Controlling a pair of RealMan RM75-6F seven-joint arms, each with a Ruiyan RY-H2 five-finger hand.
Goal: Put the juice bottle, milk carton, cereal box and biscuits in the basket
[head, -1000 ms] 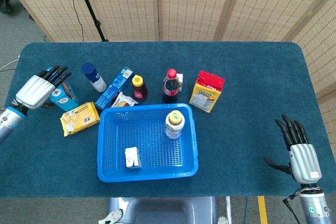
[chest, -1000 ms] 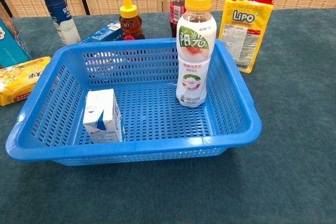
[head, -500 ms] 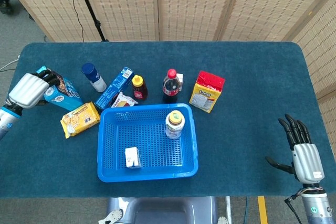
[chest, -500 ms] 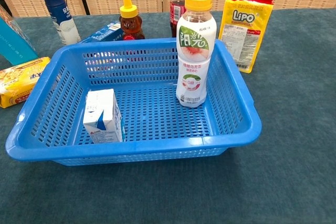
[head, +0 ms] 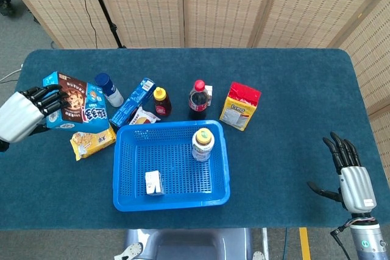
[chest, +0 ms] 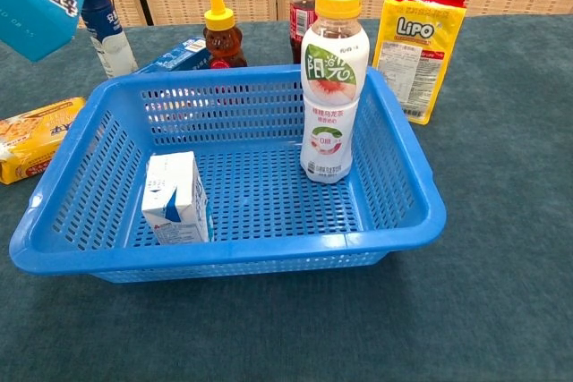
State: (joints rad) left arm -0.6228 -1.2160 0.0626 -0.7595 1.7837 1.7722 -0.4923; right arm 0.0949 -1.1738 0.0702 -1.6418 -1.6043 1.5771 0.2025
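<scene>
The cereal box point(head: 76, 109), a flat-sided blue carton printed with a chocolate-coloured picture, is held off the table at the far left in the left hand point(head: 23, 115), whose dark fingers point(head: 50, 97) wrap one narrow end while the rest of the box juts out toward the basket point(head: 125, 199); in the chest view only its pale blue corner point(chest: 36, 2) shows, high in the upper left. Gripped at one end like that, smooth card could well pivot or slide in the fingers on the way over, and a long rigid box lowered at a tilt may catch the basket's raised rim and tip out. The basket is hard blue plastic with a slotted lattice floor and walls, and it already holds the juice bottle point(chest: 333, 87), a tall rounded plastic bottle with a yellow cap that looks easy to knock over, and the small squared milk carton point(chest: 175, 197) at the front left, so the free floor is limited. The biscuits point(head: 92, 137), a crinkly yellow packet, lie on the table just left of the basket, under the box's likely path. The table point(head: 292, 89) wears a napped teal cloth. The right hand point(head: 352, 175) rests at the near right, fingers apart and holding nothing.
</scene>
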